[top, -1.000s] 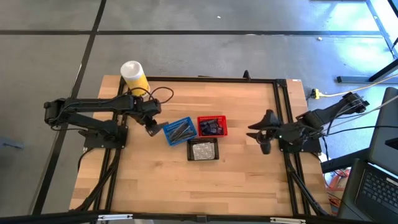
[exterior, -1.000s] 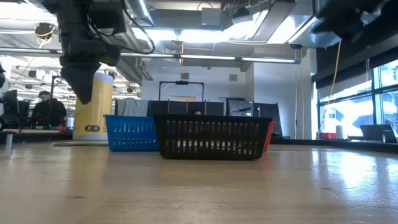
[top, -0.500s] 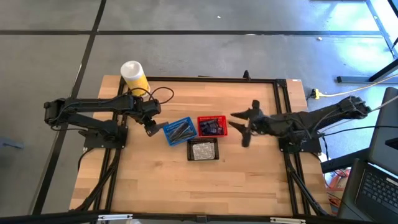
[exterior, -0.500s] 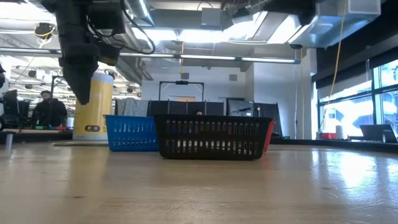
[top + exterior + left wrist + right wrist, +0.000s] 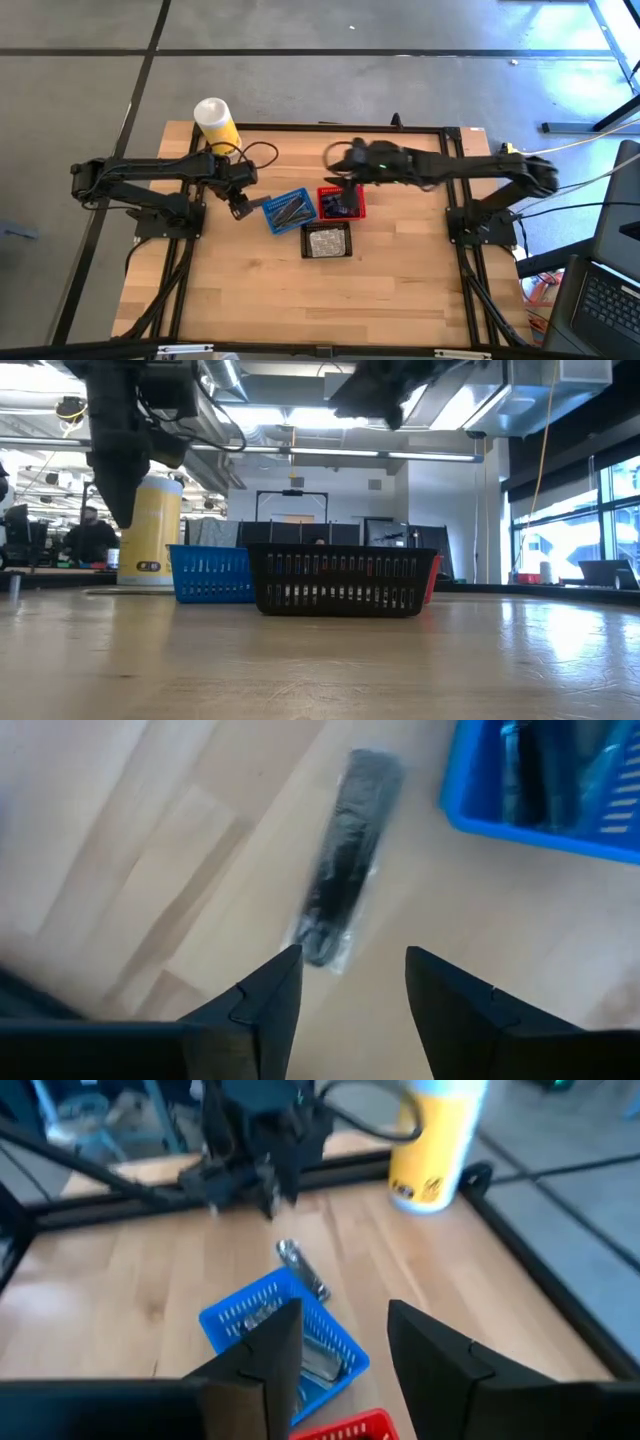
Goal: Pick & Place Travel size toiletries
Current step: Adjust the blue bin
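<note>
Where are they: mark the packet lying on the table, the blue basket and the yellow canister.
packet (image 5: 345, 860): left wrist view, its dark middle.
blue basket (image 5: 271, 212): high view, its rim.
yellow canister (image 5: 220, 130): high view, its yellow side.

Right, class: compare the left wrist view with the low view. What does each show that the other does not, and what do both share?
Only the left wrist view shows a dark item in a clear packet lying on the table beside the blue basket, beyond the open left pincer.

Only the low view shows the black basket in front, the yellow canister, a person seated in the room behind, and the right pincer high above.

Both show the blue basket on the wooden table and the left arm's pincer.
</note>
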Available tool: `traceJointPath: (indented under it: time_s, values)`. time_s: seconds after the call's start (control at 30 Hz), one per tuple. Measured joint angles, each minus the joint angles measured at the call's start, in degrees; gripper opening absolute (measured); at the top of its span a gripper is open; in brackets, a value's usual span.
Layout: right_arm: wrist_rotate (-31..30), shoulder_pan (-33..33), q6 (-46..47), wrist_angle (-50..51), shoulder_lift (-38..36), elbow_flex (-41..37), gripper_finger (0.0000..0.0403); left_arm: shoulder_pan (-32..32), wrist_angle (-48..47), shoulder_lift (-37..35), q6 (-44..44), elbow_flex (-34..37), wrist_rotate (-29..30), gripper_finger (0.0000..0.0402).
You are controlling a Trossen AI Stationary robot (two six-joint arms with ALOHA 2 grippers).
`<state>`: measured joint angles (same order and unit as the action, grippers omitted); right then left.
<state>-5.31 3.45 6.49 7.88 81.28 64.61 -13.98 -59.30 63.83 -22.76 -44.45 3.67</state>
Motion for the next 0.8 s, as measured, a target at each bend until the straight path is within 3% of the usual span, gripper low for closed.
traceJointPath:
  time_s: [0.17, 0.33, 0.4, 0.5, 0.8]
  values:
    - [5.42, 1.89, -2.96, 4.19, 9.10, 8.24, 0.0138, -0.02, -1.69, 0.20, -3.75, 0.80, 4.23, 0.0172]
    - [6.17, 1.44, -7.56, 10.63, 13.32, 14.84, 0.0117, 1.53, -1.07, 0.22, -1.75, 2.70, -2.50, 0.0172]
    - [6.22, 1.21, -8.86, 12.01, 13.57, 15.25, 0.0107, 3.37, 1.79, 0.22, 0.37, 3.20, -6.08, 0.0172]
    - [6.22, 1.21, -9.54, 13.25, 13.44, 15.29, 0.0091, 6.62, 8.75, 0.77, 2.64, 5.02, -6.95, 0.0172]
    - [5.76, 1.45, -9.57, 14.55, 12.97, 15.29, 0.0021, 8.27, 19.30, 14.29, 3.31, 5.84, -3.26, 0.0164]
